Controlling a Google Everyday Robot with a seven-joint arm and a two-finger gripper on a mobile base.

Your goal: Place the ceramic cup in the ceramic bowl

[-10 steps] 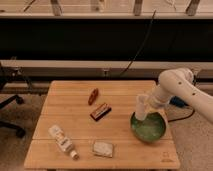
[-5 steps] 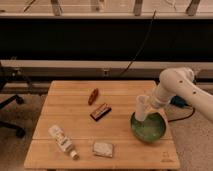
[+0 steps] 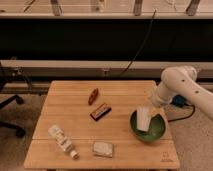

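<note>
The ceramic bowl point(image 3: 155, 132), wide with a glossy green inside, stands on the right side of the wooden table point(image 3: 65, 100). The ceramic cup point(image 3: 144, 119), small, white and handleless, is low inside the bowl, slightly tilted, toward the bowl's left side. My gripper point(image 3: 152, 106) comes down from the white arm point(image 3: 175, 82) on the right and is open above the cup, just above the bowl's far rim.
A white labelled bottle point(image 3: 62, 141) lies at the front left. A pale packet point(image 3: 103, 148) lies at the front middle. A dark bar point(image 3: 100, 111) and a brown item point(image 3: 93, 96) lie mid-table. An office chair point(image 3: 10, 107) stands left of the table.
My gripper has opened and let go of the cup in the bowl. The other things have not moved.
</note>
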